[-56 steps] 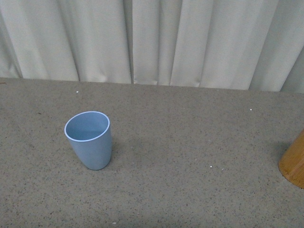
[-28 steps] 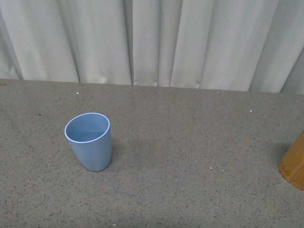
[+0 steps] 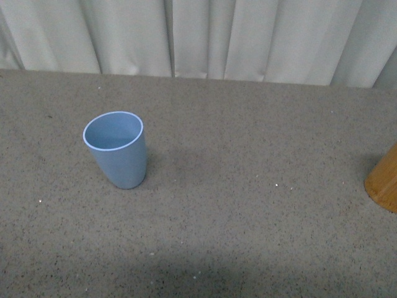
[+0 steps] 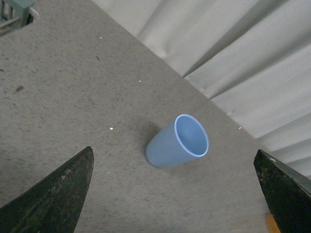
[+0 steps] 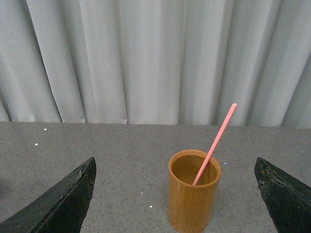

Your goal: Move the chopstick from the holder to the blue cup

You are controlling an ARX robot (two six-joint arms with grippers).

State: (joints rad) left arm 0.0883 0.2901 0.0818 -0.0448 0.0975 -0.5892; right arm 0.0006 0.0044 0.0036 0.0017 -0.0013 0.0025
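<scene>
The light blue cup [image 3: 116, 149] stands upright and empty on the grey table, left of centre in the front view; it also shows in the left wrist view [image 4: 179, 142]. The orange-brown holder [image 3: 384, 179] is cut off at the front view's right edge. In the right wrist view the holder [image 5: 193, 191] stands upright with one pink chopstick [image 5: 215, 142] leaning in it. My left gripper [image 4: 175, 194] is open and empty, some way short of the cup. My right gripper [image 5: 175, 194] is open and empty, with the holder ahead between its fingers. Neither arm shows in the front view.
The grey speckled table [image 3: 248, 205] runs back to a pale pleated curtain [image 3: 205, 37]. A grey-green object [image 4: 14, 12] is partly visible at a corner of the left wrist view.
The front view has tilted down: the cup, the holder and the curtain line all sit higher in the picture now. Neither the cup nor the holder has moved on the table.
</scene>
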